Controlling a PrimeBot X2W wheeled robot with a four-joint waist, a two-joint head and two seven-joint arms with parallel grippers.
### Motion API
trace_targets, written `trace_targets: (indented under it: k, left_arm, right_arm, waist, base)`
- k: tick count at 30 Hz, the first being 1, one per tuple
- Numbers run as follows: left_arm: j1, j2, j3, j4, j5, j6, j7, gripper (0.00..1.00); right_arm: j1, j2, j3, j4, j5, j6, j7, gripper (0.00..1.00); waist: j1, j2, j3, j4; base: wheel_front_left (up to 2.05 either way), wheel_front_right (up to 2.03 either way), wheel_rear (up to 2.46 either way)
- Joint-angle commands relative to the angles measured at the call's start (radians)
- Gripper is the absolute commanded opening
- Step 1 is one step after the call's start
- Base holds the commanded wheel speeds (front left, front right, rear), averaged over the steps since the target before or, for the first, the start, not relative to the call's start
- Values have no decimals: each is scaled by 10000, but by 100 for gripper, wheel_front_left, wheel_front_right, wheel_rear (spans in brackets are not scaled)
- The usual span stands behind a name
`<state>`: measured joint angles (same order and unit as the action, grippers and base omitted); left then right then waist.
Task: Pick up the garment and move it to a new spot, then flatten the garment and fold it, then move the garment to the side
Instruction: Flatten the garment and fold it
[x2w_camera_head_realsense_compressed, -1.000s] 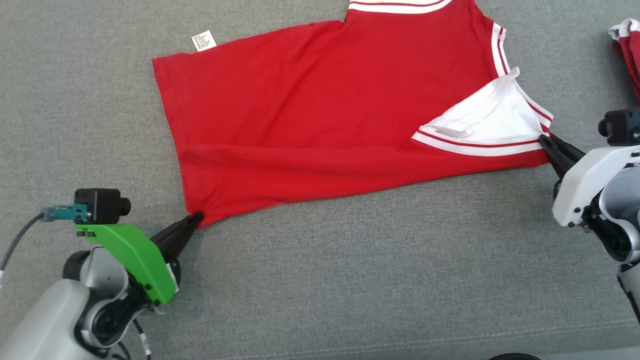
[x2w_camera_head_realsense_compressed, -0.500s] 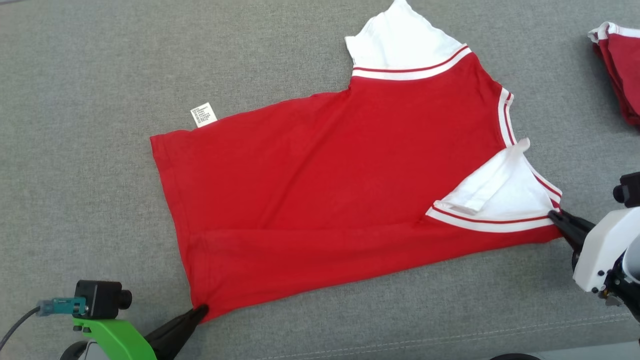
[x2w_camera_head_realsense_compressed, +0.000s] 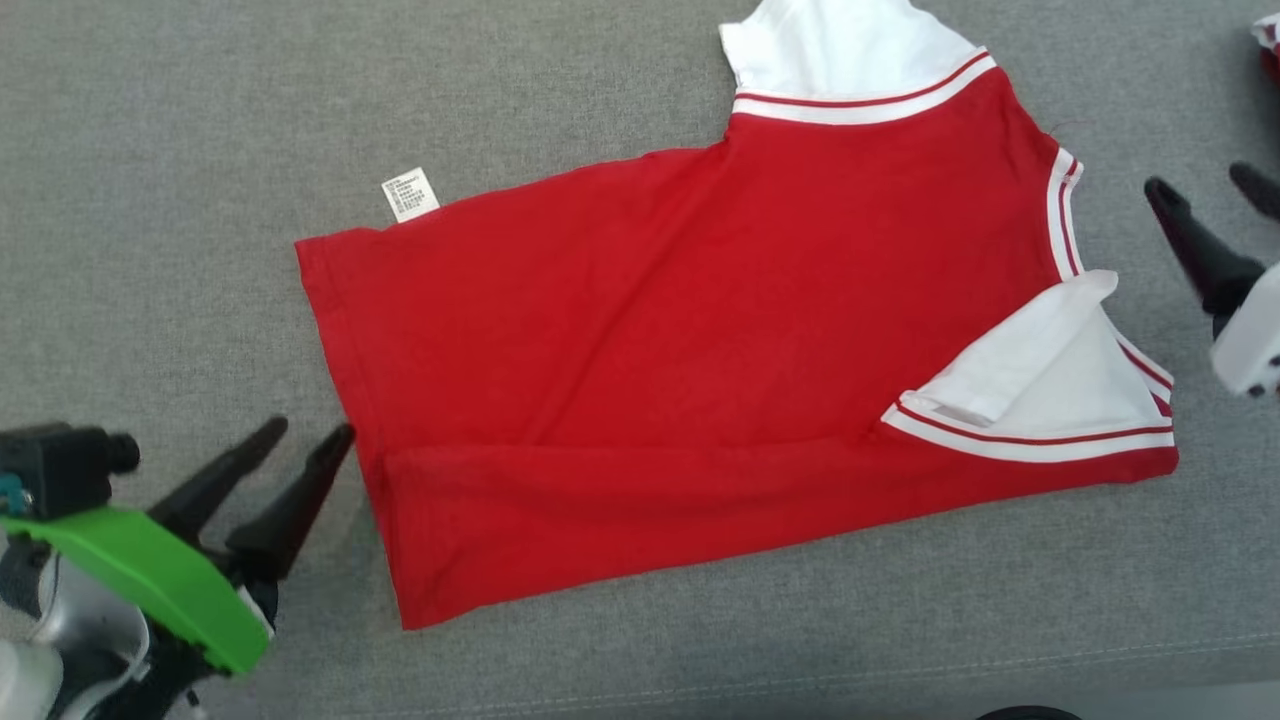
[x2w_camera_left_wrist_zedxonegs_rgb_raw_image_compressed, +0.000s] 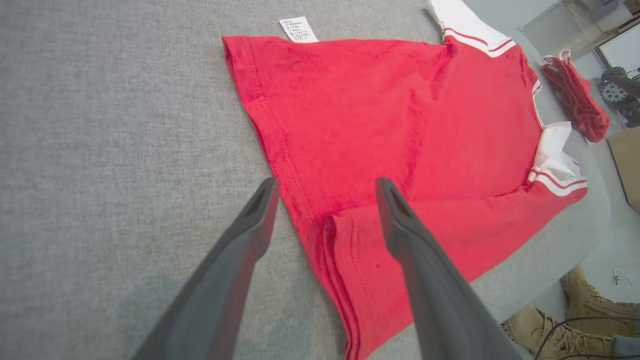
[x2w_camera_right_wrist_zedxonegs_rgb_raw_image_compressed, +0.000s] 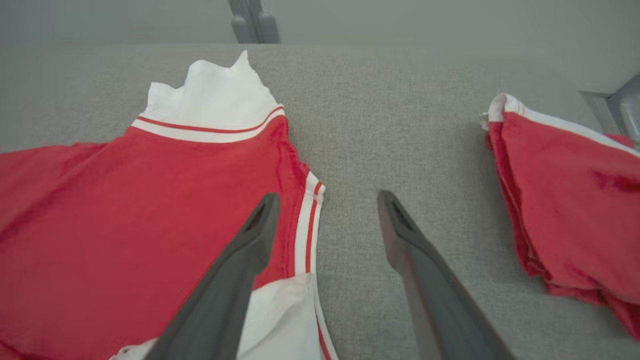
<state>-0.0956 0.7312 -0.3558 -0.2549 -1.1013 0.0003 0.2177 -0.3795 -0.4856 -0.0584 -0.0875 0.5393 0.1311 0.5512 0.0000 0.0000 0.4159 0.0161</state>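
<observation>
A red garment (x2w_camera_head_realsense_compressed: 690, 340) with white striped sleeves lies on the grey surface, its near long edge folded over into a narrow band (x2w_camera_head_realsense_compressed: 640, 515). One white sleeve (x2w_camera_head_realsense_compressed: 1040, 385) is tucked in at the right, and another (x2w_camera_head_realsense_compressed: 840, 45) sticks out at the top. A white label (x2w_camera_head_realsense_compressed: 410, 193) shows at the garment's far left corner. My left gripper (x2w_camera_head_realsense_compressed: 310, 435) stands open just left of the garment's hem (x2w_camera_left_wrist_zedxonegs_rgb_raw_image_compressed: 300, 200), holding nothing. To the right of the collar end my right gripper (x2w_camera_head_realsense_compressed: 1205, 185) is open and empty; its left finger (x2w_camera_right_wrist_zedxonegs_rgb_raw_image_compressed: 250, 240) hovers to the right of the striped collar edge (x2w_camera_right_wrist_zedxonegs_rgb_raw_image_compressed: 307, 220).
A second folded red garment (x2w_camera_right_wrist_zedxonegs_rgb_raw_image_compressed: 565, 200) lies to the right on the grey fabric surface (x2w_camera_head_realsense_compressed: 180, 150). In the left wrist view a person's tan boots (x2w_camera_left_wrist_zedxonegs_rgb_raw_image_compressed: 555, 325) stand beyond the surface's edge, beside a cardboard box (x2w_camera_left_wrist_zedxonegs_rgb_raw_image_compressed: 627, 165).
Both grippers have let go of the garment's near corners, opened and drawn back. The garment now rests on the surface. The camera view has shifted too.
</observation>
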Motion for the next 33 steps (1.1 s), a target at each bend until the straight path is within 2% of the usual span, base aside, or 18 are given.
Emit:
trace_targets:
  k: [1, 4, 8, 11, 15, 20, 21, 22, 23, 24, 28, 29, 30, 33]
  left_arm:
    - [-549, -143, 24, 174, 199, 86, 92, 100]
    - [-2073, -625, -200, 950, 313, 146, 417, 100]
    - [-4050, -1325, -549, 2223, 641, -26, 699, 100]
    - [-5203, -1906, -873, 3174, 926, -207, 708, 100]
    - [-6259, -2401, -1323, 4283, 1464, -492, 631, 100]
    - [-6486, -2787, -2091, 4967, 1566, -1002, 744, 100]
    - [-6459, -2785, -2252, 4941, 1531, -1084, 826, 69]
    - [-6459, -2785, -2252, 4941, 1531, -1084, 826, 69]
    - [-6426, -2763, -2389, 4876, 1490, -1148, 889, 29]
    - [-6378, -2767, -2521, 4779, 1420, -1204, 914, 0]
    - [-6307, -2693, -2816, 4355, 1116, -1301, 898, 0]
    - [-6347, -2645, -2833, 4299, 1053, -1308, 866, 0]
    - [-6385, -2606, -2840, 4262, 992, -1299, 807, 0]
    - [-6516, -2467, -2707, 4295, 973, -1299, 494, 0]
  right_arm:
    - [-578, 71, 96, 110, -196, -7, 94, 100]
    - [-2286, 321, 362, 817, -923, -7, 272, 100]
    - [-4442, 771, 922, 2128, -2029, -4, 53, 100]
    - [-5598, 879, 1371, 3291, -2906, -9, -270, 100]
    - [-6608, 1197, 1695, 4614, -3539, -7, -748, 100]
    - [-7117, 1243, 2000, 5976, -3850, -12, -1267, 100]
    - [-7166, 1241, 2040, 6218, -3875, -6, -1335, 100]
    - [-7166, 1241, 2040, 6218, -3875, -6, -1335, 100]
    - [-7172, 1246, 2036, 6445, -3887, -4, -1406, 100]
    - [-7181, 1220, 2033, 6669, -3899, -4, -1460, 100]
    - [-7294, 1213, 2110, 7416, -3881, -3, -1534, 100]
    - [-7319, 1231, 2152, 7530, -3861, 5, -1564, 46]
    - [-7353, 1247, 2197, 7619, -3864, 13, -1668, 1]
    - [-7570, 1330, 2318, 7746, -3781, 8, -2103, 0]
  waist:
    - [0, 0, 633, 362]
    - [0, 0, 1258, 679]
    - [0, 0, 2133, 1116]
    - [0, 0, 2576, 1483]
    - [0, 0, 2886, 1903]
    - [0, 0, 2822, 2270]
    - [0, 0, 2787, 2323]
    - [0, 0, 2787, 2323]
    - [0, 0, 2754, 2368]
    - [0, 0, 2714, 2419]
    - [0, 0, 2591, 2546]
    - [0, 0, 2575, 2546]
    - [0, 0, 2561, 2530]
    - [0, 0, 2458, 2345]
  base:
    - [0, 0, 0]
    - [0, 0, 0]
    - [0, 0, 0]
    - [0, 0, 0]
    - [0, 0, 0]
    - [0, 0, 0]
    - [0, 0, 0]
    - [0, 0, 0]
    - [0, 0, 0]
    - [0, 0, 0]
    - [0, 0, 0]
    - [0, 0, 0]
    - [0, 0, 0]
    - [0, 0, 0]
